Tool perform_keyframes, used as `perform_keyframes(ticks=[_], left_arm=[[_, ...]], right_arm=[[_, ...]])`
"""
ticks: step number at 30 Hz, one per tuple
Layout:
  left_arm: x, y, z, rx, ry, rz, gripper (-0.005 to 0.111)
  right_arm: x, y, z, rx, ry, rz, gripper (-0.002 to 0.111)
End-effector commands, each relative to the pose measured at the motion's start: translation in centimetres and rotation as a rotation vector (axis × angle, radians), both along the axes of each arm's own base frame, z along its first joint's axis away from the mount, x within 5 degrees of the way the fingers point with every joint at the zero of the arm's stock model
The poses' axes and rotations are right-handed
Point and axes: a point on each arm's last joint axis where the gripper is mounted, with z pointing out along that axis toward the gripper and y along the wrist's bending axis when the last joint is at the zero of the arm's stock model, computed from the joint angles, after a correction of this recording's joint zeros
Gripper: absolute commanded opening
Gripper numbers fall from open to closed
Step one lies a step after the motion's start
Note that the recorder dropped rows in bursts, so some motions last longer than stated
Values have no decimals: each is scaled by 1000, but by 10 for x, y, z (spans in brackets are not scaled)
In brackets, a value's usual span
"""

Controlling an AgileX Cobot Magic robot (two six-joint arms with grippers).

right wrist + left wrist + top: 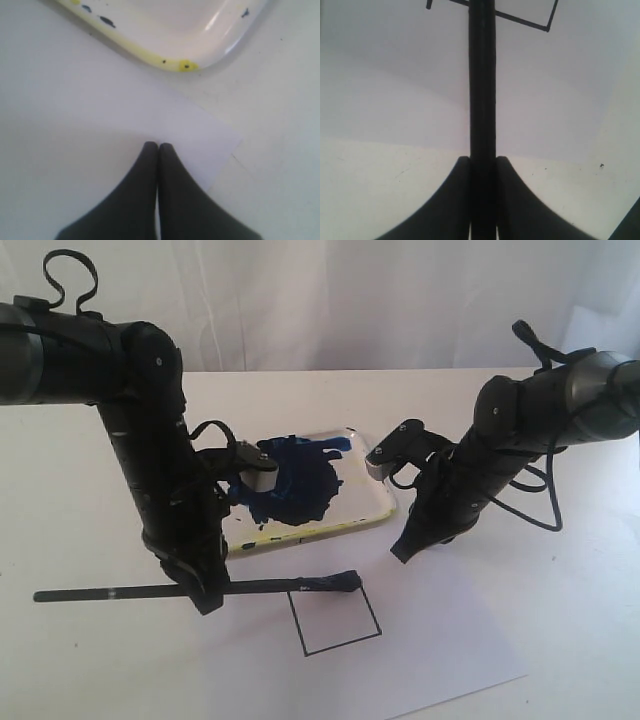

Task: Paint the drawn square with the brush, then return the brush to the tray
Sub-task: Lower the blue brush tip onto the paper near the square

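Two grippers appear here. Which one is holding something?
The left gripper, closed around the brush. The right gripper is shut with nothing between its fingers.

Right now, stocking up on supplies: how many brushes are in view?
1. The brush is held in the left hand, level over the paper, its tip by the square's far edge. The left arm hides part of the tray, so another could lie there.

The left gripper (207,598) clamps the brush (270,587) level, its bristle tip at the far edge of the drawn square (335,625) on the paper sheet (420,670), with the blue-blotted tray (355,505) just beyond and the right gripper (405,550), jaws together, pointing down to the right of the tray.
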Motion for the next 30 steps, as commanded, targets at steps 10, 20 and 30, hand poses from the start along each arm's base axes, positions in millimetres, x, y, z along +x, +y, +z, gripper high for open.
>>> perform_keyframes(ticks=[10, 20, 30], left_arm=[[-6, 8, 0, 89, 35, -28, 0], [-8, 11, 1, 128, 63, -33, 0], [-6, 20, 0, 227, 37, -14, 0]], right_arm=[[-2, -1, -6, -19, 31, 24, 0], [-2, -1, -6, -19, 31, 24, 0], [-2, -1, -6, -19, 31, 24, 0]])
